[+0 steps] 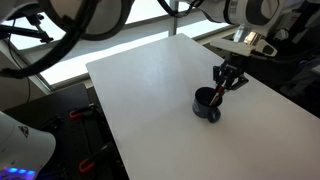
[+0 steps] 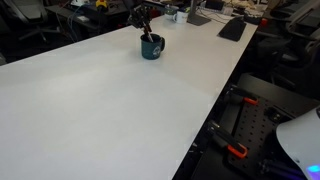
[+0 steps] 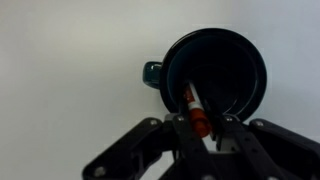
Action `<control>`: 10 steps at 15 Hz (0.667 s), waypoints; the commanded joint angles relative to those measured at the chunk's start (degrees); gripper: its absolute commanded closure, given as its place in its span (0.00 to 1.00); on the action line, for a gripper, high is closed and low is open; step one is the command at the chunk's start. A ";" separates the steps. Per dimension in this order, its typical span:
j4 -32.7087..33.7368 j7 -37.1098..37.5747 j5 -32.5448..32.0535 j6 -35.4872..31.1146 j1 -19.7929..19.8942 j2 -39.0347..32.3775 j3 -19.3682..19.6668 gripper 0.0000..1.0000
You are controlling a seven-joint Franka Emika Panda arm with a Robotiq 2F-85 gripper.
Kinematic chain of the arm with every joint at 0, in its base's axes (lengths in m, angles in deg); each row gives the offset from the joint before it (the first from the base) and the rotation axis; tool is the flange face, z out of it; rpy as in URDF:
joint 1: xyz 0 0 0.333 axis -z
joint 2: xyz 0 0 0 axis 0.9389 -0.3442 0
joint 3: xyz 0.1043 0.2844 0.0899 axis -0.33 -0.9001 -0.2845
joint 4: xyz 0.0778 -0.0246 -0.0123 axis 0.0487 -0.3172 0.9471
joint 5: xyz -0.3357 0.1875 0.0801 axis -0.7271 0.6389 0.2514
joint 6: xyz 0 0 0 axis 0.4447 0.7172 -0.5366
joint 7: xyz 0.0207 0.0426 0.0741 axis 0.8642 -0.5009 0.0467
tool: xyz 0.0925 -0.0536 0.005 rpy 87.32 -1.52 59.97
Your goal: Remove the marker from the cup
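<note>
The tool [image 3: 204, 132] was clamped on the reddish-orange marker [image 3: 189, 99], which was tilted inside the dark mug [image 3: 232, 58].

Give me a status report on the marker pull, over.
Gripper at mug rim, jaws flanking marker, grip unconfirmed. Marker leaning inside mug. Nothing seen blocking.
</note>
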 commanded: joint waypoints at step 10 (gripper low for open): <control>-6.66 -6.66 -0.15 -1.56 0.03 11.52 -1.58 0.95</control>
